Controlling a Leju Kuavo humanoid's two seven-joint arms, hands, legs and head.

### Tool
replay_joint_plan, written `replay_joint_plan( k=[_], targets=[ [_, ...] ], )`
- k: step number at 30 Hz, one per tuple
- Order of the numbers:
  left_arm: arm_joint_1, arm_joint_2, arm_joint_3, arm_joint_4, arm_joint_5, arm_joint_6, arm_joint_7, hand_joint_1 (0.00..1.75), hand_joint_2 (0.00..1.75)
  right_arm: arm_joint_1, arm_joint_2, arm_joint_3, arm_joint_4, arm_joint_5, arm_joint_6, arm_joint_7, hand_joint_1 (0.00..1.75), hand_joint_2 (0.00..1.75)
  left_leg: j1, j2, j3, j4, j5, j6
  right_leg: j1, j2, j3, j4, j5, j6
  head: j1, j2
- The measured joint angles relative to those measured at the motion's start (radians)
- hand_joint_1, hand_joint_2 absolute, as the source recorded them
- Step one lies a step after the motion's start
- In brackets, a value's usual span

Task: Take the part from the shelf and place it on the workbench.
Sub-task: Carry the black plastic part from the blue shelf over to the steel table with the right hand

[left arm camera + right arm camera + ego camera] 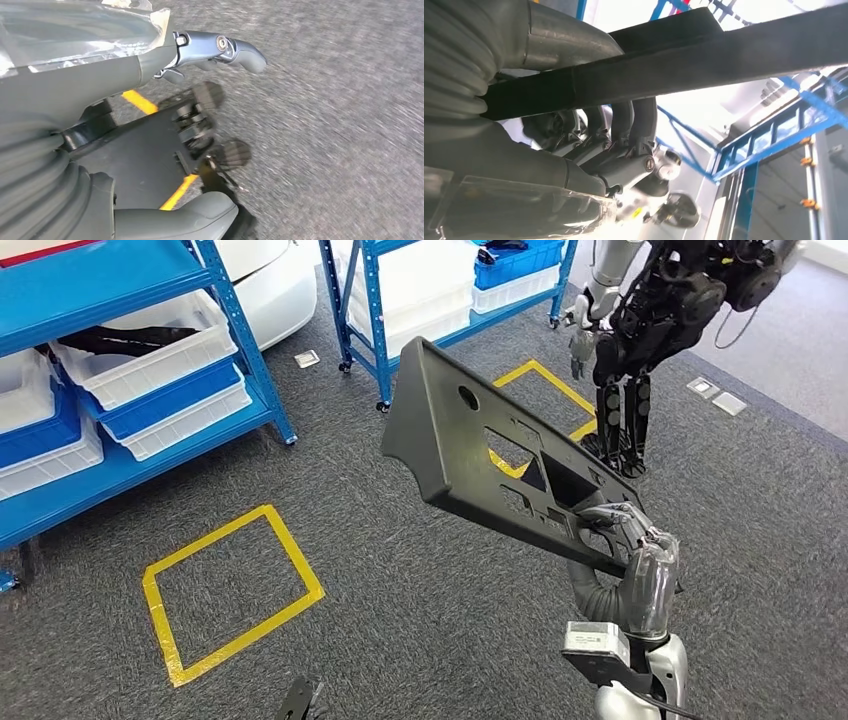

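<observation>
While the grey carpet floor [420, 620] stretches out underfoot, the blue shelf racks [120, 455] stand off to one side with their white and blue bins [150, 360], and the big news is that the part is already off them. That part, a long dark plastic panel [490, 455] with cut-outs and a round hole, is up in the air, tilted, well above the floor and away from the racks. Holding it is the right hand [640, 575], fingers curled round the panel's near end; from the right wrist camera those fingers [624, 125] are wrapped firmly over the panel's dark edge [664, 65]. The left hand [200, 120] hangs low over the carpet, and it seems to carry nothing, its fingers open and loosely spread.

Beyond the panel stands a second humanoid robot [650, 330]. Down beside the racks, a yellow tape square [230, 590] marks the carpet, and another yellow outline [545, 400] peeks out behind the panel.

By my reading we're in the carry: pick done, placing still to come. No workbench in sight yet, so the next move calls for turning and walking to it, keeping that long panel level and clear of the racks and the other robot.

Any writing? A small pale tag sits at the right wrist [595, 640], too small to read.
</observation>
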Motion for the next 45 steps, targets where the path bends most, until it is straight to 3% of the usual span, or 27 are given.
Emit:
replay_joint_plan(
  k=[2,3,4,5,7,9,11,13,14,16,18,19,20,21,23,25,27,29,30,32,33,35,38,40,43,44,45],
  targets=[
    [0.001,0.002,0.000,-0.002,0.000,0.001,-0.002,0.00,1.75,-0.002,0.000,0.001,0.004,-0.001,-0.004,-0.002,1.75,1.75,0.002,-0.047,-0.057,0.129,-0.071,-0.001,0.002,0.018,-0.001,0.000,0.003,-0.013,-0.004,0.000],
    [0.002,0.002,0.000,-0.002,0.000,0.002,-0.002,0.00,1.75,-0.003,0.000,0.001,0.006,-0.001,-0.005,-0.003,1.75,1.75,0.002,-0.057,-0.088,0.195,-0.097,-0.001,0.005,0.028,-0.001,0.000,0.003,-0.016,-0.004,0.000],
    [0.003,0.003,0.000,-0.002,0.002,0.008,-0.006,0.00,1.75,-0.002,-0.001,0.002,0.009,-0.002,-0.005,-0.004,1.75,1.75,0.002,-0.061,-0.109,0.235,-0.105,0.000,0.008,0.039,-0.002,0.000,0.003,-0.017,-0.004,0.000],
    [0.004,0.004,0.000,-0.002,0.006,0.020,-0.011,0.00,1.75,-0.002,-0.001,0.002,0.011,-0.002,-0.007,-0.004,1.75,1.75,0.002,-0.062,-0.112,0.236,-0.093,0.002,0.010,0.050,-0.002,0.002,0.003,-0.017,-0.004,0.000],
    [0.004,0.006,0.000,-0.002,0.020,0.042,-0.019,0.00,1.75,0.000,-0.002,0.002,0.013,-0.003,-0.011,-0.004,1.75,1.75,0.002,-0.070,-0.068,0.139,-0.026,0.007,0.011,0.072,-0.002,0.006,0.003,-0.016,-0.005,0.000],
    [0.004,0.008,0.002,-0.002,0.042,0.026,-0.007,0.00,1.75,0.001,-0.003,0.003,0.014,-0.008,-0.015,-0.006,1.75,1.75,0.003,-0.100,-0.013,0.018,0.022,0.012,0.014,0.090,-0.006,0.012,0.003,-0.013,-0.004,0.000],
    [0.008,0.009,0.004,-0.001,0.063,-0.015,0.022,0.00,1.75,-0.001,-0.003,0.006,0.016,-0.015,-0.015,-0.008,1.75,1.75,-0.001,-0.115,0.003,-0.024,0.028,0.016,0.016,0.104,-0.014,0.014,0.007,-0.003,-0.004,0.000],
    [0.014,0.007,0.006,0.000,0.076,-0.044,0.045,0.00,1.75,-0.003,-0.004,0.008,0.019,-0.020,-0.016,-0.009,1.75,1.75,-0.005,-0.099,0.003,-0.030,0.037,0.028,0.013,0.113,-0.022,0.011,0.013,0.010,-0.004,0.000],
    [0.017,0.005,0.007,0.000,0.081,-0.052,0.051,0.00,1.75,-0.004,-0.004,0.010,0.020,-0.022,-0.016,-0.009,1.75,1.75,-0.006,-0.091,0.004,-0.035,0.042,0.037,0.013,0.104,-0.030,0.019,0.008,0.013,-0.004,0.000],
    [0.024,0.002,0.011,0.001,0.093,-0.068,0.061,0.00,1.75,-0.010,-0.005,0.012,0.022,-0.024,-0.017,-0.009,1.75,1.75,-0.003,-0.072,0.004,-0.044,0.051,0.050,0.014,0.064,-0.070,0.094,-0.030,0.013,0.001,0.000],
    [0.033,0.001,0.013,0.004,0.102,-0.085,0.069,0.00,1.75,-0.014,-0.006,0.015,0.026,-0.024,-0.017,-0.009,1.75,1.75,-0.005,-0.051,0.001,-0.044,0.052,0.052,0.015,0.032,-0.133,0.230,-0.089,0.012,0.006,0.000],
    [0.039,0.000,0.015,0.006,0.105,-0.093,0.071,0.00,1.75,-0.014,-0.006,0.016,0.029,-0.024,-0.017,-0.010,1.75,1.75,-0.006,-0.040,0.000,-0.044,0.052,0.052,0.014,0.028,-0.154,0.279,-0.105,0.015,0.006,0.000],
    [0.043,0.000,0.016,0.008,0.105,-0.094,0.069,0.00,1.75,-0.013,-0.007,0.016,0.031,-0.024,-0.018,-0.010,1.75,1.75,-0.006,-0.031,0.000,-0.044,0.052,0.052,0.013,0.026,-0.157,0.295,-0.108,0.021,0.006,0.000],
    [0.046,-0.001,0.018,0.010,0.104,-0.089,0.062,0.00,1.75,-0.012,-0.008,0.017,0.033,-0.023,-0.019,-0.010,1.75,1.75,-0.005,-0.023,0.000,-0.043,0.051,0.051,0.012,0.022,-0.137,0.266,-0.096,0.029,0.007,0.000],
    [0.048,-0.001,0.019,0.012,0.101,-0.065,0.037,0.00,1.75,-0.009,-0.010,0.017,0.034,-0.020,-0.024,-0.010,1.75,1.75,-0.006,-0.012,0.002,-0.042,0.049,0.046,0.008,-0.001,-0.055,0.126,-0.054,0.042,0.008,0.000],
    [0.047,-0.001,0.023,0.012,0.102,-0.046,0.020,0.00,1.75,-0.005,-0.010,0.017,0.033,-0.015,-0.027,-0.009,1.75,1.75,-0.012,-0.004,0.004,-0.040,0.044,0.035,0.011,-0.021,0.001,0.026,-0.029,0.037,0.006,0.000],
    [0.046,-0.001,0.027,0.012,0.103,-0.038,0.014,0.00,1.75,0.001,-0.011,0.017,0.032,-0.013,-0.029,-0.008,1.75,1.75,-0.015,0.005,0.005,-0.041,0.042,0.023,0.018,-0.016,0.007,0.011,-0.024,0.021,0.005,0.000],
    [0.045,-0.001,0.027,0.012,0.103,-0.036,0.011,0.00,1.75,0.006,-0.013,0.017,0.031,-0.013,-0.029,-0.007,1.75,1.75,-0.009,0.002,0.004,-0.035,0.034,0.011,0.012,-0.003,0.006,0.009,-0.020,0.007,0.003,0.000],
    [0.044,-0.002,0.027,0.012,0.103,-0.036,0.010,0.00,1.75,0.008,-0.012,0.017,0.030,-0.013,-0.029,-0.007,1.75,1.75,-0.006,-0.011,-0.006,-0.009,0.014,0.006,0.009,0.003,0.006,0.007,-0.018,-0.002,0.002,0.000],
    [0.045,-0.002,0.027,0.012,0.103,-0.036,0.008,0.00,1.75,0.009,-0.012,0.018,0.030,-0.013,-0.029,-0.007,1.75,1.75,-0.004,-0.045,-0.055,0.101,-0.050,0.002,0.010,0.015,0.007,0.006,-0.017,-0.015,-0.001,0.000],
    [0.046,-0.001,0.027,0.012,0.103,-0.036,0.005,0.00,1.75,0.009,-0.012,0.018,0.030,-0.012,-0.029,-0.007,1.75,1.75,-0.003,-0.055,-0.085,0.164,-0.082,0.002,0.012,0.019,0.007,0.007,-0.017,-0.019,-0.001,0.000],
    [0.047,-0.001,0.027,0.013,0.103,-0.037,0.000,0.00,1.75,0.010,-0.012,0.019,0.030,-0.011,-0.030,-0.007,1.75,1.75,-0.003,-0.059,-0.119,0.233,-0.110,0.001,0.015,0.025,0.006,0.007,-0.017,-0.020,-0.001,0.000],
    [0.047,-0.001,0.027,0.013,0.103,-0.037,-0.001,0.00,1.75,0.010,-0.012,0.019,0.030,-0.011,-0.030,-0.007,1.75,1.75,-0.003,-0.059,-0.124,0.243,-0.113,0.001,0.016,0.026,0.006,0.007,-0.017,-0.020,-0.001,0.000],
    [0.047,0.000,0.028,0.013,0.105,-0.045,-0.009,0.00,1.75,0.011,-0.012,0.019,0.030,-0.011,-0.029,-0.007,1.75,1.75,-0.004,-0.060,-0.127,0.241,-0.094,0.004,0.018,0.034,0.007,0.007,-0.017,-0.020,-0.001,0.000],
    [0.037,0.002,0.029,0.012,0.110,-0.077,-0.014,0.00,1.75,0.009,-0.011,0.019,0.030,-0.011,-0.027,-0.008,1.75,1.75,-0.010,-0.082,-0.029,0.025,0.021,0.025,0.025,0.065,0.006,0.008,-0.014,-0.012,-0.001,0.000],
    [0.034,0.001,0.029,0.012,0.111,-0.085,-0.012,0.00,1.75,0.008,-0.011,0.019,0.030,-0.012,-0.026,-0.008,1.75,1.75,-0.013,-0.086,-0.003,-0.033,0.043,0.033,0.028,0.073,0.003,0.008,-0.012,-0.005,-0.001,0.000],
    [0.033,0.001,0.029,0.012,0.111,-0.092,-0.009,0.00,1.75,0.007,-0.011,0.019,0.030,-0.013,-0.025,-0.009,1.75,1.75,-0.014,-0.080,-0.001,-0.038,0.048,0.039,0.026,0.071,-0.001,0.012,-0.013,0.000,-0.001,0.000]
  ],
)
